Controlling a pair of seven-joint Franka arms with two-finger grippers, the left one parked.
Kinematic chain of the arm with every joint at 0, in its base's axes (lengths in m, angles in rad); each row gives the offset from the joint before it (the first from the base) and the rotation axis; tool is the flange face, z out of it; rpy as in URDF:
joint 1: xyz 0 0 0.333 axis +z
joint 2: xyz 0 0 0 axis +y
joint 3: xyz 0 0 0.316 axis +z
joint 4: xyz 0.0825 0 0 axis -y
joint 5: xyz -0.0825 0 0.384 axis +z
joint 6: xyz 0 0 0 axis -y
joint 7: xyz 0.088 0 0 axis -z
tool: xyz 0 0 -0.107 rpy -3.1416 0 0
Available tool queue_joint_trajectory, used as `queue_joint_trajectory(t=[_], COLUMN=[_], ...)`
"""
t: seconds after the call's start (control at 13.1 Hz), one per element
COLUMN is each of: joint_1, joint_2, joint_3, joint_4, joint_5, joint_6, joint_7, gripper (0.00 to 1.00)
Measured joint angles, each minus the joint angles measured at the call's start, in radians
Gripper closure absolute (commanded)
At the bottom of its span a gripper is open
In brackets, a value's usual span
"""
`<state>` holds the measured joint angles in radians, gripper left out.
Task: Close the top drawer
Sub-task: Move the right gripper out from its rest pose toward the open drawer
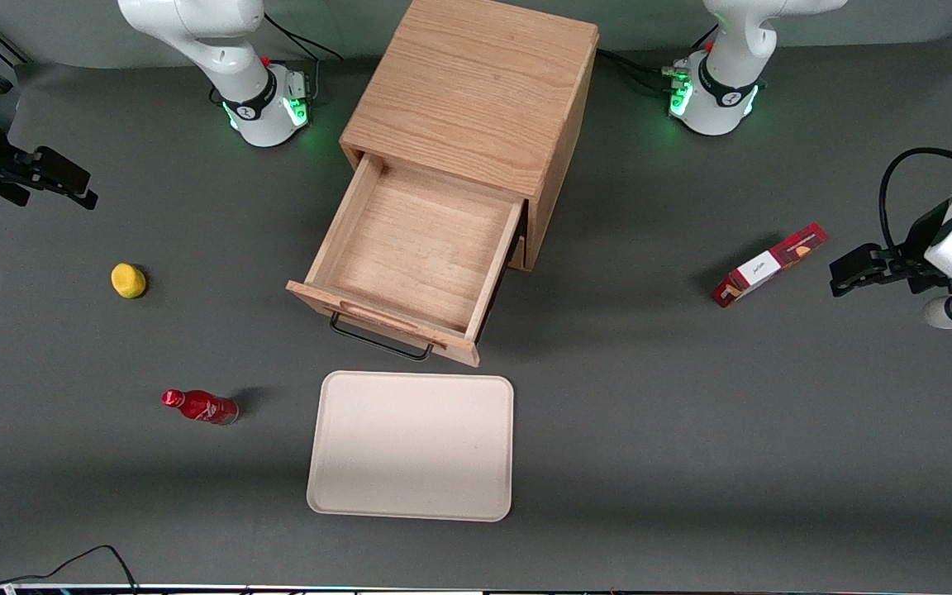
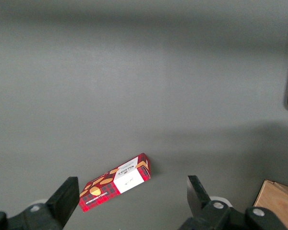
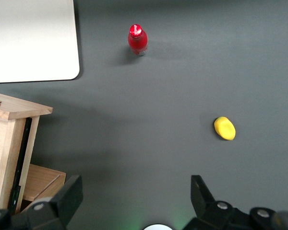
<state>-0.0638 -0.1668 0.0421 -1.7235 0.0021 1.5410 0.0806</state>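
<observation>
The top drawer [image 1: 410, 256] stands pulled well out of the wooden cabinet [image 1: 476, 91], its front and black handle [image 1: 381, 340] close to the beige tray [image 1: 411, 446]. Nothing has begun, I'd say: the gripper [image 1: 46, 178] hangs out at nine o'clock from the cabinet, toward the working arm's end, fingers spread wide and empty. It must travel to the drawer front and push it toward twelve o'clock. The dark grey table [image 1: 649, 430] also carries a lemon [image 1: 128, 280], a red bottle [image 1: 200, 406] and a red box [image 1: 768, 264].
</observation>
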Motion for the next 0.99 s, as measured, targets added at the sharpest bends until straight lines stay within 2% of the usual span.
queue_joint_trajectory(t=[0.99], joint_1=[0.0], joint_2=[0.023], joint_3=[-0.001], joint_4=[0.107], joint_5=[0.012], joint_6=[-0.028], joint_7=[-0.012], gripper=[0.0])
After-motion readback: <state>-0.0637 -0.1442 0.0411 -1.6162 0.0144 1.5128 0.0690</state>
